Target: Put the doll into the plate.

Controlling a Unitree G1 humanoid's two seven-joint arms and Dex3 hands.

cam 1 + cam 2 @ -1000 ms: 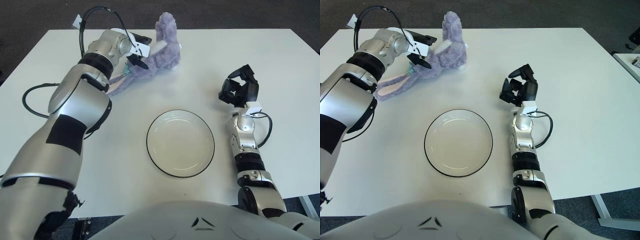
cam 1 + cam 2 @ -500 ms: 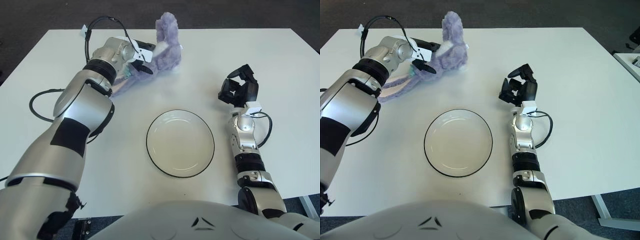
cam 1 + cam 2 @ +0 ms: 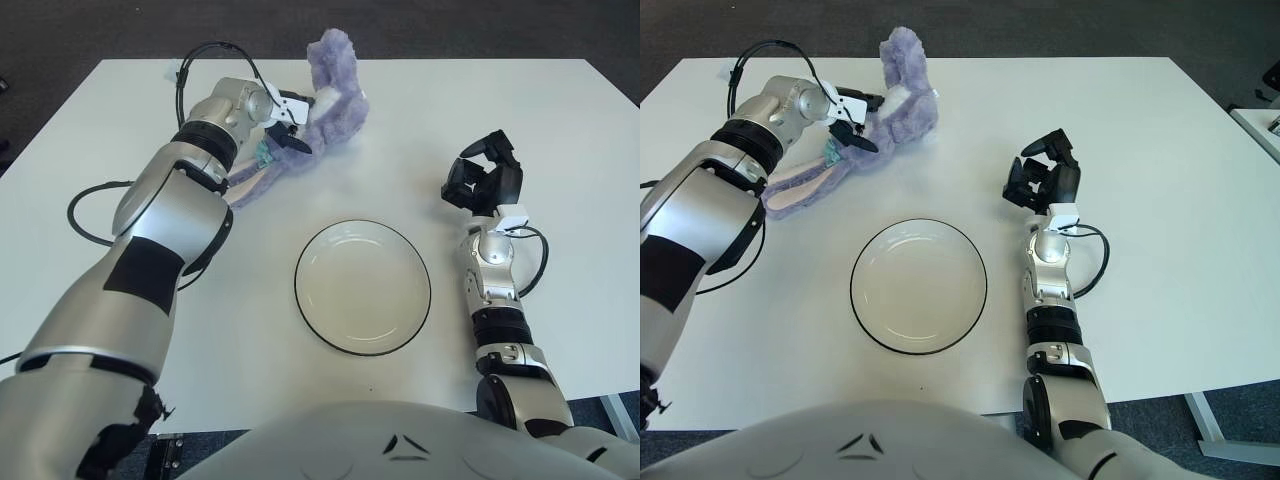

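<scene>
Reaching across the far left part of the white desk [image 3: 560, 130], your left hand [image 3: 285, 115] has its dark fingers [image 3: 862, 143] still spread at the side of the purple plush doll [image 3: 335, 95], closing but not yet pinching the fuzzy fabric between them. You can see the doll at the back of the desk, well apart from the plate [image 3: 362, 287]: its body rises in a tall lump near the far edge, while its long pale-lined ears or limbs trail toward the left, under and beside your left forearm, lying on the desk surface. A small teal patch shows on the doll just below the hand. The plate, a white round dish with a thin dark rim, sits empty-side-up in the middle of the desk, close to your torso, with nothing touching it. Your right hand [image 3: 484, 182] shows to the right of the plate, raised on an upright forearm, its black fingers curled inward and holding nothing. A black cable [image 3: 90, 200] loops beside your left arm, over the desk's left portion, and another runs along the wrist above the left hand. Dark floor surrounds the desk on the far side.
</scene>
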